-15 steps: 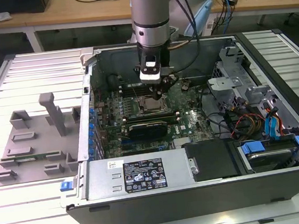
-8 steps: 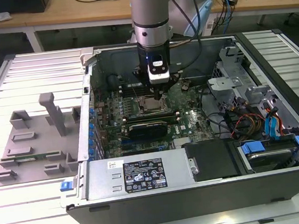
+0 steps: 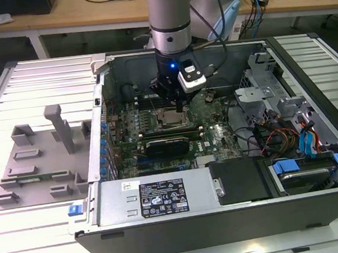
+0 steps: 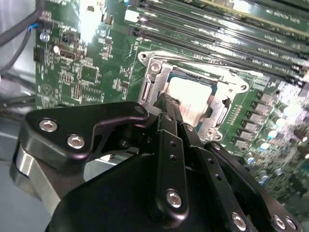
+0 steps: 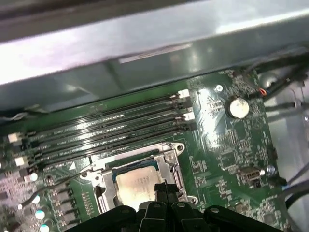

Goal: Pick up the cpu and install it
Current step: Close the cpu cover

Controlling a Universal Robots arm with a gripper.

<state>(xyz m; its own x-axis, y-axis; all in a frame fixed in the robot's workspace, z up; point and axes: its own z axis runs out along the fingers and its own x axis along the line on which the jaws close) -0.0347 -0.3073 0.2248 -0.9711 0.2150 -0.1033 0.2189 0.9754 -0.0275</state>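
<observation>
White slatted counter (image 3: 26, 87) carries an open computer case (image 3: 167, 223); in the exterior view the gripper (image 3: 181, 108) hangs low over the motherboard (image 3: 218, 136). Second wrist view: cpu (image 4: 193, 94) lies flat inside its socket frame (image 4: 153, 67), with the gripper tip at its edge. First wrist view: fingers (image 5: 159, 191) close together, though whether they grip the chip cannot be told.

Slatted white table (image 3: 8, 89), cluttered wooden bench (image 3: 55, 20) behind.

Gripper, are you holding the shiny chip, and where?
Cannot tell. The gripper is at one edge of the cpu, which lies flat in its socket.
</observation>
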